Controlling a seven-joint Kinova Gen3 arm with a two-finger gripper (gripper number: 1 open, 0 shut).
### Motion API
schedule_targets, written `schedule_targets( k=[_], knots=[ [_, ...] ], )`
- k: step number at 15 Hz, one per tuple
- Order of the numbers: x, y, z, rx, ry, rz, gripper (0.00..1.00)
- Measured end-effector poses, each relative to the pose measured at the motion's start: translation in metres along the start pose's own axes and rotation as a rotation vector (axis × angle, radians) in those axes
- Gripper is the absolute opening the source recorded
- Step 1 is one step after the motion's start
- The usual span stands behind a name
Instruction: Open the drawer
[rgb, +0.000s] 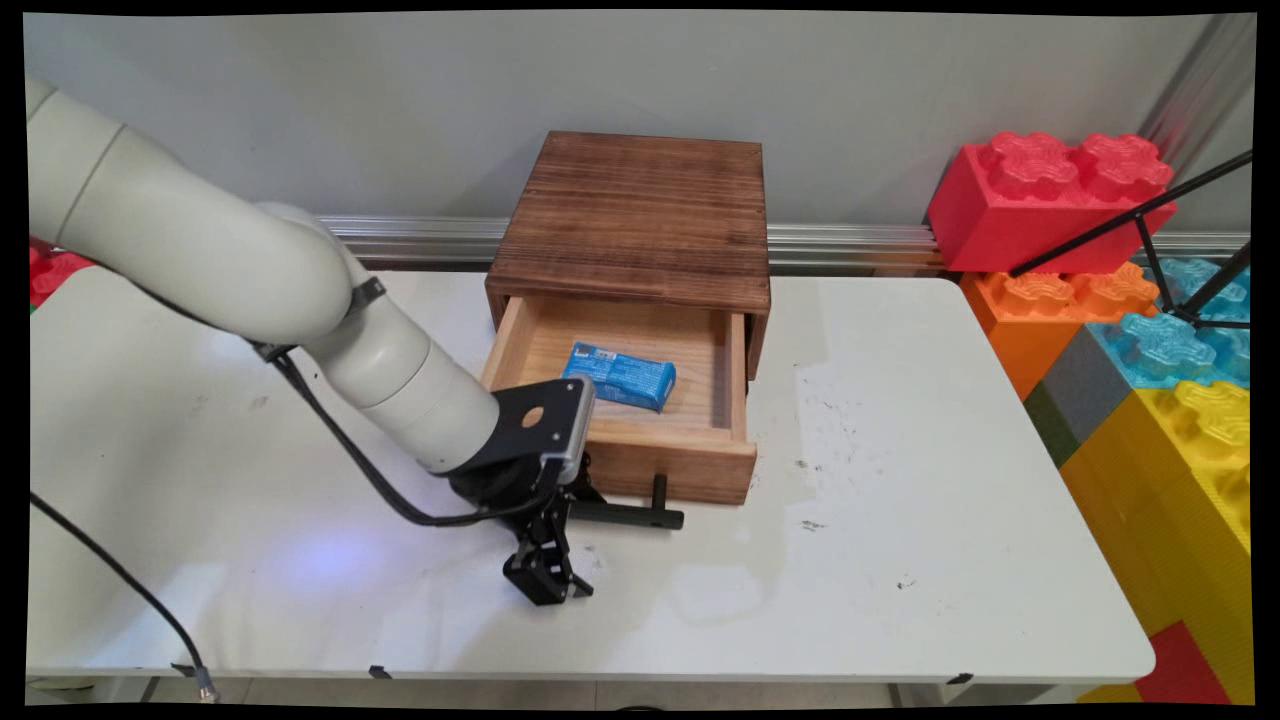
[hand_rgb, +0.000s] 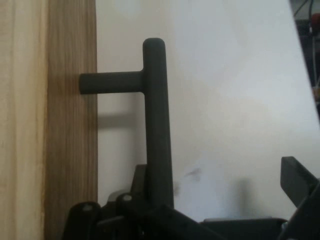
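A white table (rgb: 900, 500) stands before a grey wall, with a metal rail along the table's far edge. From the left the white arm reaches down across the table, its last link sloping toward the near side, and a black cable (rgb: 350, 450) hangs under it. The gripper (rgb: 548, 580) points down at the table, at the left end of the drawer's black handle (rgb: 640, 515). The fingers stand apart, and that end of the handle is between them in the main view.

At the middle of the far edge sits a dark, rough-grained wooden box (rgb: 635, 215). Its drawer (rgb: 640, 455), of pale smooth wood, is pulled out toward the near side. Inside lies a blue packet (rgb: 618, 377), flat and rectangular, nearer the drawer's left wall.

The hand view shows what the main view does not: the handle (hand_rgb: 157, 125) is a round matte bar on a short post fixed in the drawer front (hand_rgb: 47, 120), and the bar runs down into the black linkage beside one finger, while the other finger (hand_rgb: 300, 185) stands well apart at the right. Whether the bar is touched, I cannot tell.

Beyond the table's right edge, big plastic blocks (rgb: 1150, 330) are stacked, red, orange, blue and yellow.
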Motion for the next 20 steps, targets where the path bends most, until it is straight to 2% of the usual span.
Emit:
schedule_targets(
  k=[10, 20],
  knots=[
    [-0.003, 0.037, -0.003, -0.033, 0.034, -0.006, 1.00],
    [-0.001, 0.048, -0.021, -0.040, 0.071, -0.022, 1.00]
  ],
)
